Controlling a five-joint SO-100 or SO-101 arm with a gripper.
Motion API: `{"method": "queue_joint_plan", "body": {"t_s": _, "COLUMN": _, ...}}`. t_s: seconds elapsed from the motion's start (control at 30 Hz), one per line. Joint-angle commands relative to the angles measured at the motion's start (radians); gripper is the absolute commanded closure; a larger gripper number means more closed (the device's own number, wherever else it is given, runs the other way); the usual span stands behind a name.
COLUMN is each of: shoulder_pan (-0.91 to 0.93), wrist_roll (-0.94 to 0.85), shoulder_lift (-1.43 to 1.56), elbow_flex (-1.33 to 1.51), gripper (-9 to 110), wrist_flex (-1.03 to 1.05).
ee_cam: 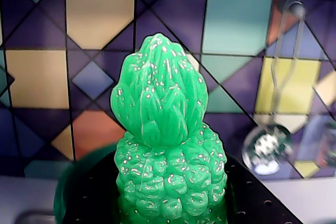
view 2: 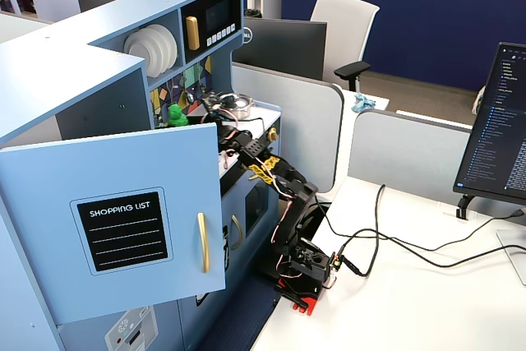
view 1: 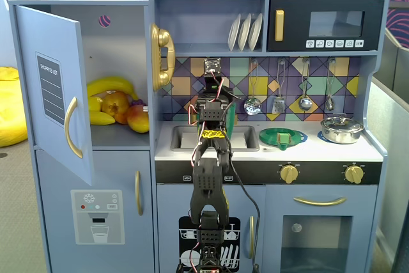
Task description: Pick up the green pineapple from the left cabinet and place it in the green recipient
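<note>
My gripper [ee_cam: 173,205] is shut on the green pineapple [ee_cam: 165,145], and its black jaws press the bumpy body on both sides with the leafy crown pointing up. In a fixed view the gripper [view 1: 214,91] is raised over the sink in front of the tiled backsplash and hides the pineapple. From the side the pineapple [view 2: 174,114] shows just above the open door's top edge. A blurred dark green rim, the green recipient [ee_cam: 64,190], sits low behind the pineapple. The left cabinet [view 1: 118,43] stands open with its door [view 1: 54,91] swung out.
Yellow bananas [view 1: 110,86] and red-orange fruits [view 1: 128,114] lie in the cabinet. A flat green dish [view 1: 282,137] and a steel pot [view 1: 342,129] stand on the counter right of the sink [view 1: 185,139]. Utensils [view 1: 305,87] hang on the backsplash and a gold phone [view 1: 162,55] hangs on the divider.
</note>
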Motion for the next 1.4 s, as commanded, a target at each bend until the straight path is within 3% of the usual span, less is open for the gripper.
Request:
{"method": "queue_joint_plan", "body": {"t_s": 0.0, "shoulder_pan": -0.035, "wrist_roll": 0.009, "shoulder_lift": -0.077, "elbow_flex": -0.164, "gripper": 101, "wrist_flex": -0.02}}
{"method": "queue_joint_plan", "body": {"t_s": 0.13, "shoulder_pan": -0.032, "wrist_roll": 0.011, "shoulder_lift": -0.138, "elbow_flex": -0.202, "gripper": 101, "wrist_flex": -0.02}}
{"method": "queue_joint_plan", "body": {"t_s": 0.17, "shoulder_pan": -0.031, "wrist_roll": 0.021, "shoulder_lift": -0.149, "elbow_flex": -0.216, "gripper": 96, "wrist_flex": -0.005}}
{"method": "queue_joint_plan", "body": {"t_s": 0.27, "shoulder_pan": -0.008, "wrist_roll": -0.012, "shoulder_lift": -0.192, "elbow_flex": -0.275, "gripper": 63, "wrist_flex": 0.133}}
{"method": "queue_joint_plan", "body": {"t_s": 0.43, "shoulder_pan": 0.02, "wrist_roll": -0.015, "shoulder_lift": -0.209, "elbow_flex": -0.281, "gripper": 51, "wrist_flex": 0.143}}
{"method": "queue_joint_plan", "body": {"t_s": 0.53, "shoulder_pan": 0.026, "wrist_roll": -0.015, "shoulder_lift": -0.218, "elbow_flex": -0.302, "gripper": 51, "wrist_flex": 0.141}}
{"method": "queue_joint_plan", "body": {"t_s": 0.83, "shoulder_pan": 0.028, "wrist_roll": -0.014, "shoulder_lift": -0.204, "elbow_flex": -0.308, "gripper": 56, "wrist_flex": 0.141}}
{"method": "queue_joint_plan", "body": {"t_s": 1.0, "shoulder_pan": 0.002, "wrist_roll": 0.0, "shoulder_lift": -0.083, "elbow_flex": -0.249, "gripper": 74, "wrist_flex": 0.141}}
{"method": "queue_joint_plan", "body": {"t_s": 1.1, "shoulder_pan": -0.009, "wrist_roll": 0.0, "shoulder_lift": 0.046, "elbow_flex": -0.135, "gripper": 79, "wrist_flex": 0.166}}
{"method": "queue_joint_plan", "body": {"t_s": 1.37, "shoulder_pan": -0.006, "wrist_roll": -0.044, "shoulder_lift": 0.387, "elbow_flex": 0.153, "gripper": 101, "wrist_flex": 0.356}}
